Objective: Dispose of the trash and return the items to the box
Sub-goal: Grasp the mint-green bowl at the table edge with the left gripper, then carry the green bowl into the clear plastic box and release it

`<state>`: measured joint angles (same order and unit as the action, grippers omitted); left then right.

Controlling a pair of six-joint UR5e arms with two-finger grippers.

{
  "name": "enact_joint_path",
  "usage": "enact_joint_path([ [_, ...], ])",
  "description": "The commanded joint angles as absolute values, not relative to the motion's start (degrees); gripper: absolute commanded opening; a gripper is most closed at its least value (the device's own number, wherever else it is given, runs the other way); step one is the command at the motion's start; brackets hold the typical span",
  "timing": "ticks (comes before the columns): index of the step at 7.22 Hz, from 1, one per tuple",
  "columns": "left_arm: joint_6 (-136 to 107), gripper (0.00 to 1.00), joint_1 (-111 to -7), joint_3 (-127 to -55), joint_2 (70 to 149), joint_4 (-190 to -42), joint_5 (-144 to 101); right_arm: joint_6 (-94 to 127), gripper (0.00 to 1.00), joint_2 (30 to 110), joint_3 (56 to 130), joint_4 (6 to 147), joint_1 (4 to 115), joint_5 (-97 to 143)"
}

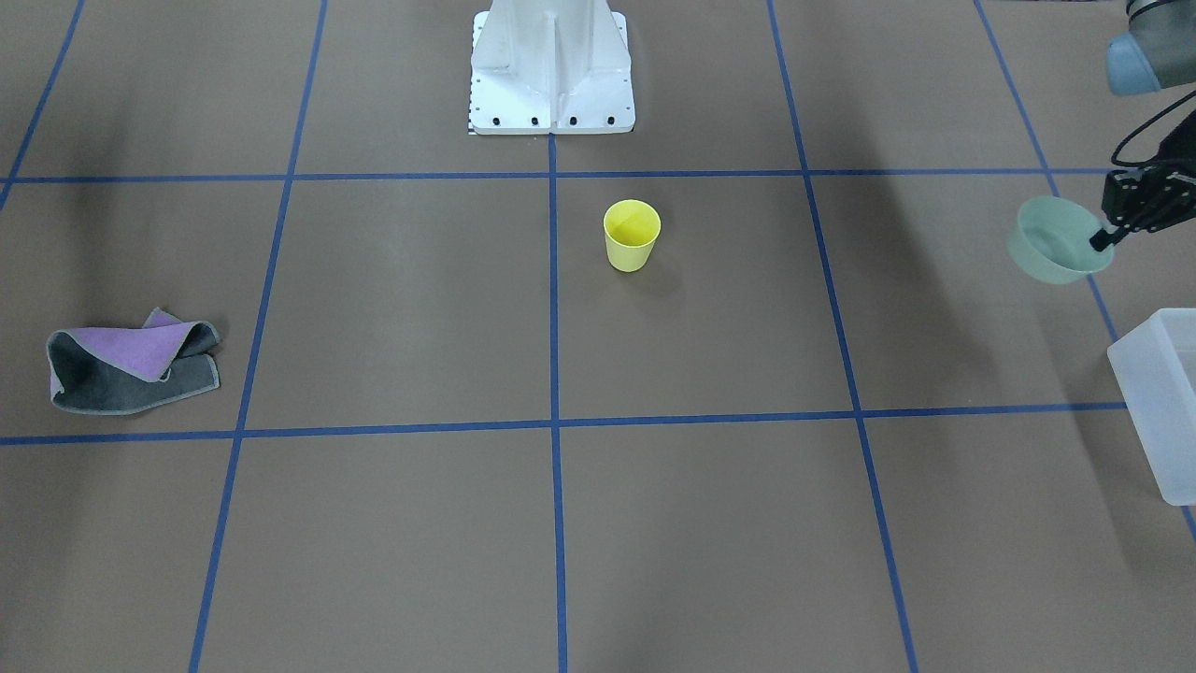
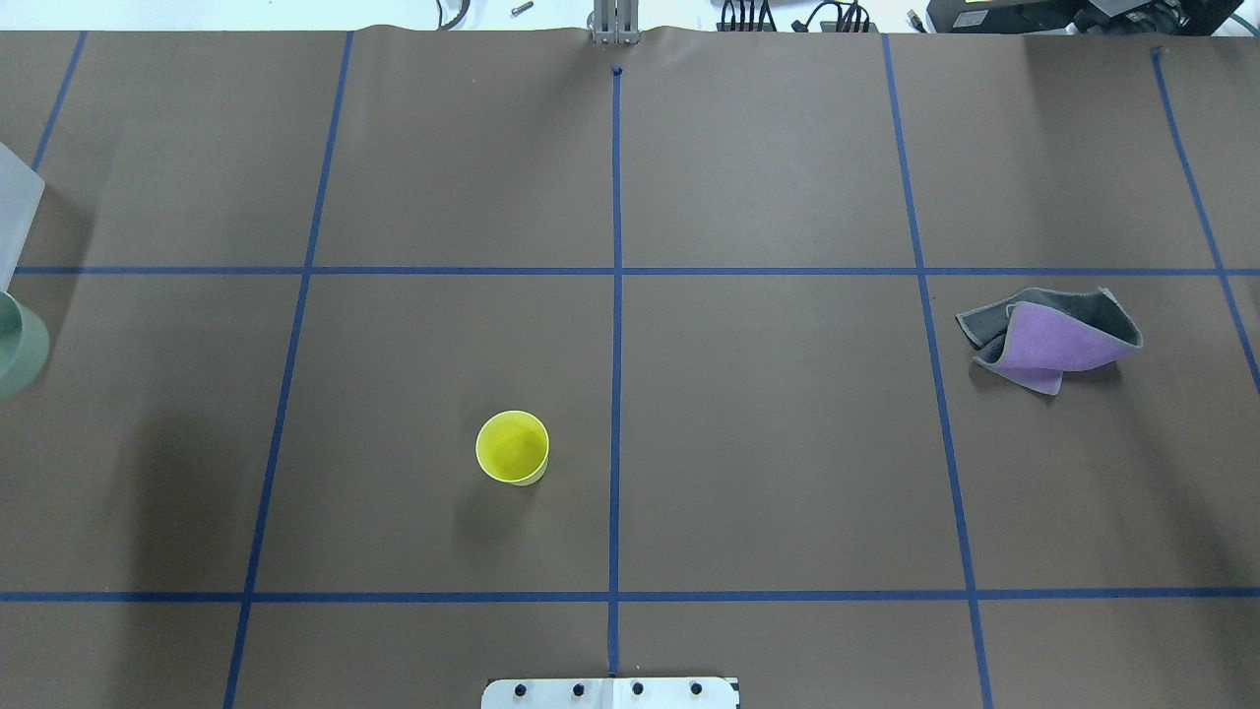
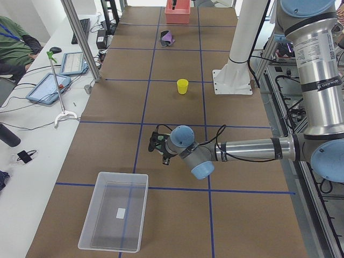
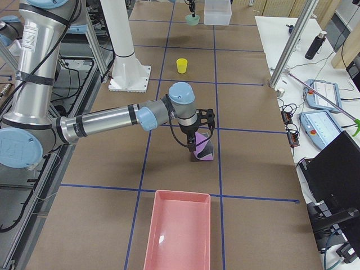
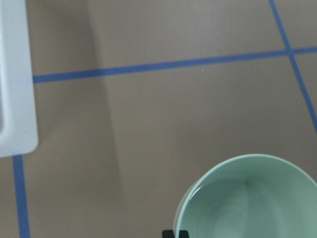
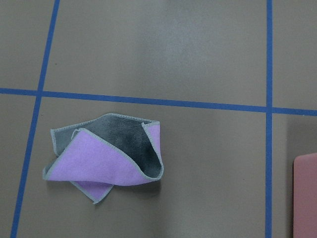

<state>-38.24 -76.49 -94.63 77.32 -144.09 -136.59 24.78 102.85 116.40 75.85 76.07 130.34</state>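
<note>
So here we've got the left gripper (image 1: 1103, 241) clamped on the rim of a green bowl (image 1: 1056, 241). One black fingertip pokes in at the rim in the left wrist view, and the bowl hangs tilted from it. The box (image 3: 115, 217) sits on the table (image 1: 710, 523) near that gripper, just past it on the side away from the robot base. It's apart from the bowl, not touching, and its rounded corner shows up off to the side in the wrist view. The yellow cup (image 1: 632, 236) stands upright, well apart from the left gripper, over toward the middle of the table.

The right gripper (image 4: 192, 142) hovers right over a crumpled purple-and-grey cloth (image 6: 106, 161). Its fingers are apart. A pink bin (image 4: 180, 236) sits near that gripper, further out toward the table's end.
</note>
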Motion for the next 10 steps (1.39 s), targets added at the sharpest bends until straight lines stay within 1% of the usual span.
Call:
enact_joint_path([
  [1, -32.7, 0.0, -86.7, -93.1, 82.3, -131.9, -137.6, 24.9, 1.0, 102.9, 116.4, 75.8, 76.0, 130.3],
  [2, -24.7, 0.0, -89.5, -88.7, 85.9, -127.5, -136.1, 24.9, 1.0, 102.9, 116.3, 75.9, 76.0, 130.3],
  [3, -18.5, 0.0, -91.5, -80.9, 91.3, -125.8, -134.8, 24.9, 1.0, 102.9, 115.9, 75.9, 76.0, 130.3],
  [5, -15.2, 0.0, -92.2, -65.0, 102.0, -126.1, -127.8, 24.9, 1.0, 102.9, 115.9, 75.8, 76.0, 130.3],
  [6, -15.2, 0.0, -92.1, -60.1, 104.7, -126.6, -124.5, 24.9, 1.0, 102.9, 115.9, 75.8, 76.0, 130.3],
  [7, -15.3, 0.0, -91.7, -56.5, 105.4, -130.7, -121.5, 24.9, 1.0, 102.9, 115.8, 75.8, 76.0, 130.3],
  [8, -15.6, 0.0, -89.1, -54.2, 105.1, -133.6, -120.6, 24.9, 1.0, 102.9, 115.8, 75.8, 76.0, 130.3],
  [10, -20.4, 0.0, -84.1, -54.1, 102.5, -139.6, -120.6, 24.8, 1.0, 102.9, 115.9, 75.8, 76.0, 129.6],
])
